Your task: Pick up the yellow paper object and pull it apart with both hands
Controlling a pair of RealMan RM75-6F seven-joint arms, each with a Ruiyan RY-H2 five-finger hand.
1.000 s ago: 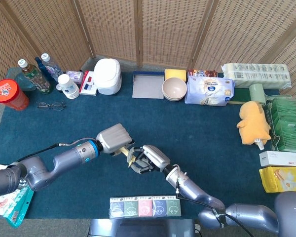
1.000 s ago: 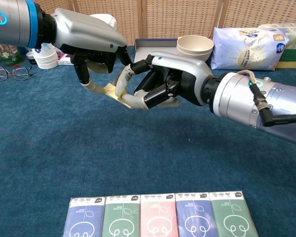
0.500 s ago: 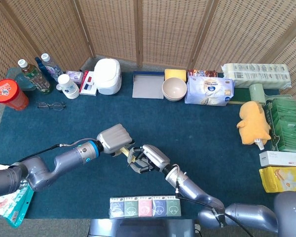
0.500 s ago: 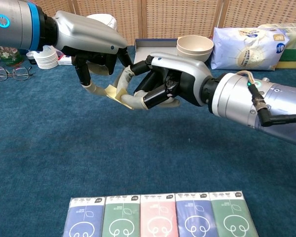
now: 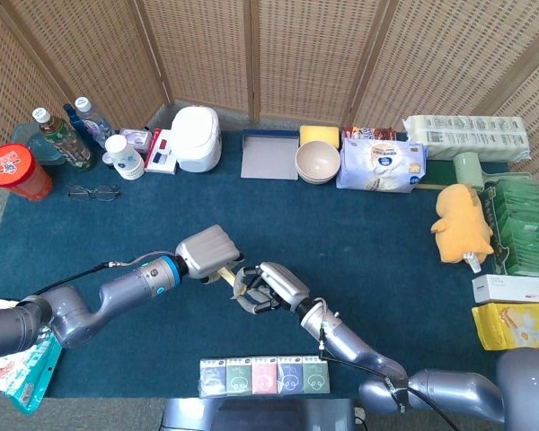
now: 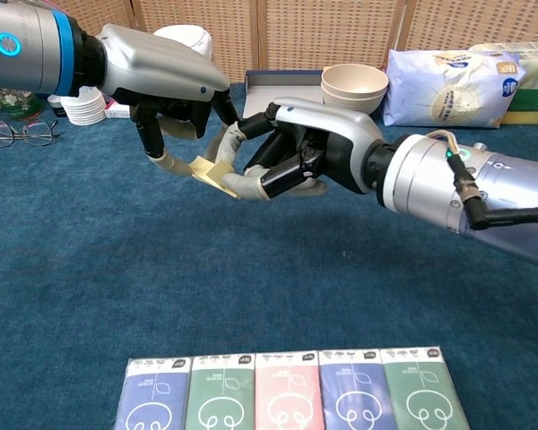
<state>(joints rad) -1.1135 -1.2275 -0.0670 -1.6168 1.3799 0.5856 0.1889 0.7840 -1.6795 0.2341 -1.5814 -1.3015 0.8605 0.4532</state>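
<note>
Left hand (image 6: 166,85) palm-down, fingers curled under, pinching the left edge of the yellow paper (image 6: 206,170) between thumb and fingertip. Right hand (image 6: 300,148) reaches in from the right, knuckles up, fingers curled around the paper's right edge; it grips it too. Both hands meet fingertip to fingertip, raised off the blue mat (image 6: 90,269). Paper sits between them, small, in two overlapping pieces as far as visible. Head view: hands (image 5: 207,253) (image 5: 268,285) join just above the row of colored packets (image 5: 264,375), both forearms angling up from the near edge toward the middle.
</note>
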